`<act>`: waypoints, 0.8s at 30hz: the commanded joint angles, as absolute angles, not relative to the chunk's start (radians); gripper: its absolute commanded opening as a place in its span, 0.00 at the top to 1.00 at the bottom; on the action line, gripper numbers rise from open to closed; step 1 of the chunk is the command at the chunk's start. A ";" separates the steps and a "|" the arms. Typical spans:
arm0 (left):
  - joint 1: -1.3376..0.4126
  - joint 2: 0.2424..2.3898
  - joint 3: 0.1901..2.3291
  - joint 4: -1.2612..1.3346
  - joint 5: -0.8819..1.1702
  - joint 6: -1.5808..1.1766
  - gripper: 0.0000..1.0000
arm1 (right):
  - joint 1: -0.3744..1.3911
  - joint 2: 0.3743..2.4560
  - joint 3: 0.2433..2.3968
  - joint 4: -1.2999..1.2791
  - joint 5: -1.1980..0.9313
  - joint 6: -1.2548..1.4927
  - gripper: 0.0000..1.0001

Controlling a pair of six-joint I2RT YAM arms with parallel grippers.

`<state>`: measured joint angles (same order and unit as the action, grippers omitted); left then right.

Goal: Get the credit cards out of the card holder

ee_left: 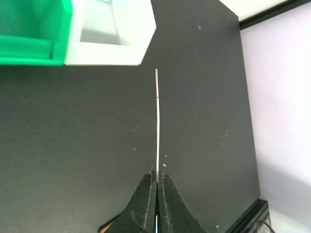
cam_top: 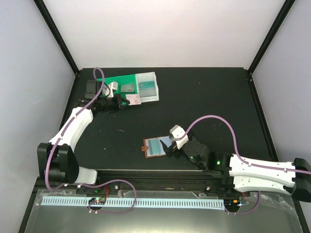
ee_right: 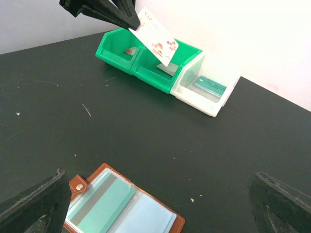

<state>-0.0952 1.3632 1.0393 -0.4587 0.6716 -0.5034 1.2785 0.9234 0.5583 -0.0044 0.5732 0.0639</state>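
Note:
The brown card holder [cam_top: 155, 147] lies open on the black table, a teal card with a grey stripe [ee_right: 99, 199] in its clear pocket. My right gripper [cam_top: 171, 144] is open at the holder's right edge; in the right wrist view [ee_right: 159, 187] its fingers [ee_right: 34, 206] stand wide on either side of the holder [ee_right: 177, 222]. My left gripper [cam_top: 123, 101] is shut on a whitish-pink credit card [cam_top: 133, 99] in front of the bins. That card shows edge-on in the left wrist view [ee_left: 157, 121] and as a white flowered card [ee_right: 156, 38] in the right wrist view.
A green bin [cam_top: 119, 81] and a white bin [cam_top: 154, 92] stand at the table's back left. The green bin holds a grey card [cam_top: 127, 88], the white bin a teal card [ee_right: 210, 85]. Both bins show in the left wrist view [ee_left: 29, 48]. Black frame posts stand at the corners.

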 commanded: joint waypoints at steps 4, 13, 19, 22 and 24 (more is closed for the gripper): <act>-0.017 1.508 1.248 -0.606 0.569 -0.377 0.98 | 1.282 0.863 0.547 -0.035 0.577 0.053 0.00; 0.029 1.753 1.507 -0.701 0.508 -0.337 0.98 | 1.283 0.836 0.525 -0.017 0.593 0.046 0.00; 0.032 1.892 1.659 -0.731 0.492 -0.342 0.98 | 1.280 0.855 0.540 -0.018 0.604 0.035 0.00; 0.032 1.966 1.719 -0.751 0.481 -0.339 0.98 | 1.281 0.864 0.541 -0.017 0.614 0.031 0.00; 0.032 2.001 1.746 -0.754 0.482 -0.340 0.99 | 1.280 0.874 0.546 -0.019 0.615 0.032 0.00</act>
<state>0.0254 1.9347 1.6699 -0.7105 0.5014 -0.3580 1.2785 0.8623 0.5331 -0.0303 0.5827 0.0391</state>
